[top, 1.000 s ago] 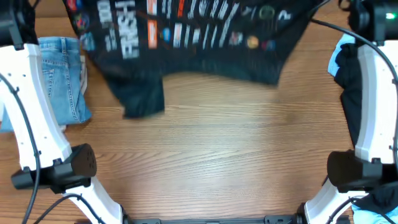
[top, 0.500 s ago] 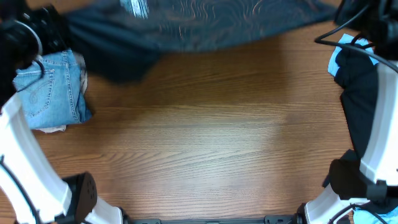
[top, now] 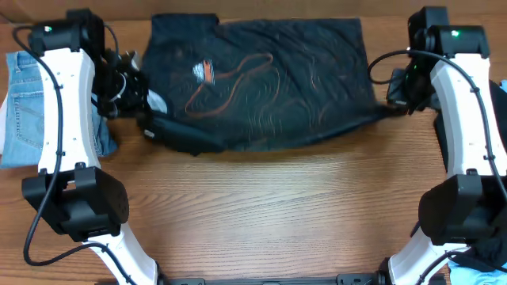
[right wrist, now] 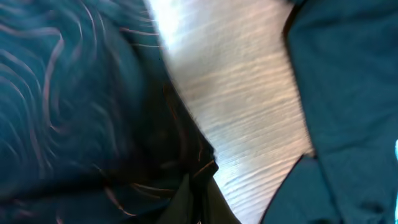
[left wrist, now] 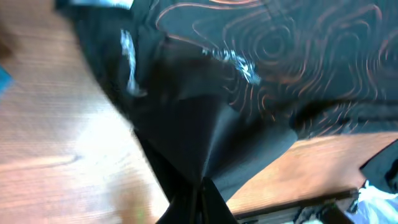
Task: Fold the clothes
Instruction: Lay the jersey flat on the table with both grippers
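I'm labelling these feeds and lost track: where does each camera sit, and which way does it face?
Overhead: above the table, facing straight down; jersey, jeans, left arm, right arm show.
Left wrist: on the left arm, facing down its shut left end effector onto pinched jersey.
Right wrist: likewise, right end effector pinching jersey.
Shared: all see the jersey.

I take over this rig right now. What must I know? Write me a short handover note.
Left gripper: shut on the left edge of the jersey.
Right gripper: shut on its right edge.
Jersey: spread over the far side of the table, contour pattern up, near-left part bunched. The jeans lie at the left and are not part of the job.
Done: jersey laid out.
Left: smooth it, then make all the folds.
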`<state>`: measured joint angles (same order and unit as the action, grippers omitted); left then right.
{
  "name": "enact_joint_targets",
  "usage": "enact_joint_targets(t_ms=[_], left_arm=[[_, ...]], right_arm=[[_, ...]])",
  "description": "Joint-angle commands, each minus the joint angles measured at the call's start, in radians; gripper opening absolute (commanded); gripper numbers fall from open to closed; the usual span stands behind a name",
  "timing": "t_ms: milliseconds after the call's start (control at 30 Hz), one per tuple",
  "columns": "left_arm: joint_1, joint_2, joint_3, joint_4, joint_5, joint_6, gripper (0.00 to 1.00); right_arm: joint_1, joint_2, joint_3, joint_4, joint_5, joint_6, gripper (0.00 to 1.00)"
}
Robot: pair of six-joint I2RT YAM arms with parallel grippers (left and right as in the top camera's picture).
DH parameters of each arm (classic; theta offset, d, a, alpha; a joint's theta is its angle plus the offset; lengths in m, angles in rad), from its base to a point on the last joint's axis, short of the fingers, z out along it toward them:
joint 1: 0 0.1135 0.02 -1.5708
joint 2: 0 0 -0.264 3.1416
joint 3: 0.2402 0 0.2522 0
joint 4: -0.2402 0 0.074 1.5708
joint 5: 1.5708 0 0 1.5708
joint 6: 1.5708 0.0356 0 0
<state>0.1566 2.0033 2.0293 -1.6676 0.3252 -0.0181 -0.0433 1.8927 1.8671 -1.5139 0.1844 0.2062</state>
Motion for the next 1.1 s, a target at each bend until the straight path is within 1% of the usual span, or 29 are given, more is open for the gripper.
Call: enact_joint_targets(t_ms=[0,200,400,700,833,933,1067], left_arm=[[0.0,-0.049,-0.091,0.012,-0.024,0.026,0.04],[0.0,-0.126,-0.27,0.055,-0.148,-0.055,0.04],[0.002,-0.302,-0.47,0.137,-0.219,-0.114,0.04],[0.003,-0.596,-0.745,0.273,-0.232,-0.203,0.04],[0.003,-0.702,-0.832,0.281,-0.242,-0.246,0.04],[0.003,-0.777,-0.87,0.274,-0.296,-0.309,0.04],[0.003,-0.848,-0.89,0.284,-0.376,-0.366,0.04]], right_arm=[[-0.003,-0.012,-0.056,0.005,-0.041,0.01,0.04],[-0.013,-0.024,-0.159,0.005,-0.051,0.016,0.04],[-0.038,-0.084,-0.278,0.039,-0.052,0.032,0.04],[-0.051,-0.319,-0.521,0.159,-0.054,0.092,0.04],[-0.051,-0.404,-0.564,0.159,-0.04,0.134,0.04],[-0.051,-0.464,-0.57,0.158,-0.039,0.151,0.04],[-0.051,-0.507,-0.57,0.171,-0.04,0.117,0.04]])
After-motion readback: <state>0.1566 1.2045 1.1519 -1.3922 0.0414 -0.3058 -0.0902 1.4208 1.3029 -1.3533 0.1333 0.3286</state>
